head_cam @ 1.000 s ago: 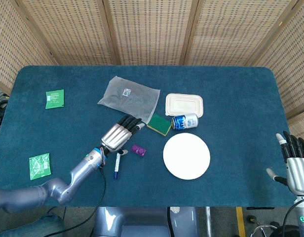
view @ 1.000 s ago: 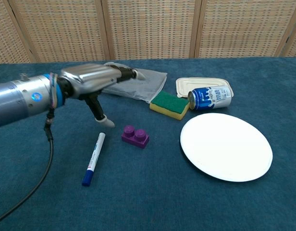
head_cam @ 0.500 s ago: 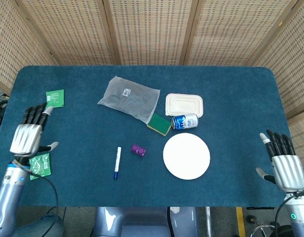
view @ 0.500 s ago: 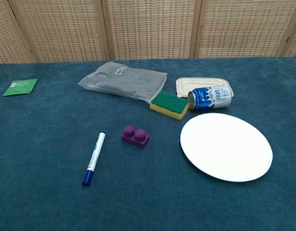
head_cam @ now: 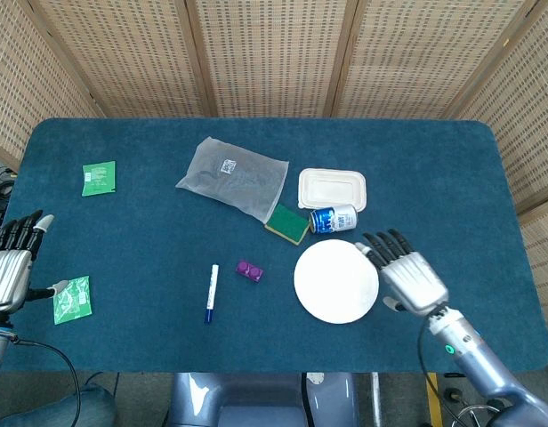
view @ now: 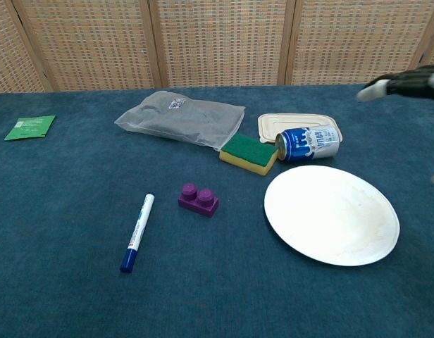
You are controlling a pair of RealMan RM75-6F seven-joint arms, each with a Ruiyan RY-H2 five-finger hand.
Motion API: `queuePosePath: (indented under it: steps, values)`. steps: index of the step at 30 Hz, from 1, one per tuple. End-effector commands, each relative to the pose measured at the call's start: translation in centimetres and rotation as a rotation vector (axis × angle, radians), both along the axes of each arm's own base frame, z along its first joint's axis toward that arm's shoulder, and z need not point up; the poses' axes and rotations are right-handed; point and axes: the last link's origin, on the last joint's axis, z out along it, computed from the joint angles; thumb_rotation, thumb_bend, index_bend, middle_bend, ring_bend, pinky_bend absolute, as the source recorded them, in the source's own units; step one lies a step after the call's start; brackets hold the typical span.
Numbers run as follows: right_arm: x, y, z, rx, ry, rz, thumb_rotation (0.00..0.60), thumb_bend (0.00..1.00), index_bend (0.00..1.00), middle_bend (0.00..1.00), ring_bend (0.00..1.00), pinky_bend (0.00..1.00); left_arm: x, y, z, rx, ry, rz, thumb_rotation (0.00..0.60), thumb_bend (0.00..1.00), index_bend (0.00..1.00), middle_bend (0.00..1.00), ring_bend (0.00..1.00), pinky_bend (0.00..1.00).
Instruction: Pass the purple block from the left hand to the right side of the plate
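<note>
Block: the small purple two-stud plastic block [head_cam: 249, 270] lay on the blue felt table [head_cam: 149, 222], near the front edge and about midway along it, held by neither hand.
Plate: the round white plate [head_cam: 336, 281] sat just right of the block, apart from it, with nothing on it.
Marker: a white pen with a blue cap [head_cam: 209, 293] lay left of the block, pointing toward the front edge.
Left hand: my left hand [head_cam: 11, 267] hung off the table's left edge by the front-left corner, fingers spread and holding nothing. A second before it had hovered just left of the block; it had pulled all the way back without picking it up.
Right hand: my right hand [head_cam: 406, 274] had swung in from the right edge to just beside the plate's right rim, fingers apart and holding nothing; the chest view caught only its fingertips [view: 375, 89].
Meaning: I judged the pass not begun, since the block was ungrasped and my left hand was far from it.
</note>
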Motion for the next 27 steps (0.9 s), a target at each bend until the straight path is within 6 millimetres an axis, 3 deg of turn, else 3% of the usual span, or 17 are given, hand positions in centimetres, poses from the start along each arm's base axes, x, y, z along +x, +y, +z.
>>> queuePosePath:
  steps: [1,8,13,17,21,23,25,27]
  values:
    - [6.2,-2.6,-4.1,0.094,0.043,0.143,0.6,0.0,0.07,0.0,0.0,0.0,-0.3,0.5,-0.2,-0.026,0.001,0.012,0.6,0.05,0.0,0.0,0.0,0.0]
    - [12.3,-5.7,-10.7,0.185,0.081,0.218,0.6,0.0,0.11,0.0,0.0,0.0,-0.7,0.9,0.2,-0.027,-0.01,0.047,0.6,0.05,0.0,0.0,0.0,0.0]
    - [14.9,-6.3,-14.4,0.215,0.11,0.256,0.6,0.0,0.13,0.0,0.0,0.0,-1.2,1.2,0.5,-0.024,-0.018,0.07,0.6,0.05,0.0,0.0,0.0,0.0]
    - [15.9,-6.9,-17.4,0.212,0.152,0.261,0.6,0.0,0.17,0.0,0.0,0.0,-1.4,1.5,0.3,-0.043,-0.021,0.082,0.6,0.05,0.0,0.0,0.0,0.0]
    - [16.0,-7.0,-18.9,0.212,0.179,0.258,0.6,0.0,0.19,0.0,0.0,0.0,-1.6,1.7,0.2,-0.05,-0.028,0.089,0.6,0.05,0.0,0.0,0.0,0.0]
    - [16.2,-6.9,-19.5,0.212,0.192,0.264,0.6,0.0,0.13,0.0,0.0,0.0,-1.6,1.8,0.3,-0.051,-0.032,0.09,0.6,0.05,0.0,0.0,0.0,0.0]
    - [16.3,-7.0,-19.9,0.206,0.203,0.266,0.6,0.0,0.02,0.0,0.0,0.0,-1.6,1.9,0.3,-0.051,-0.037,0.09,0.6,0.05,0.0,0.0,0.0,0.0]
    - [16.4,-7.1,-20.2,0.203,0.203,0.259,0.6,0.0,0.0,0.0,0.0,0.0,-1.7,1.9,0.4,-0.05,-0.04,0.092,0.6,0.05,0.0,0.0,0.0,0.0]
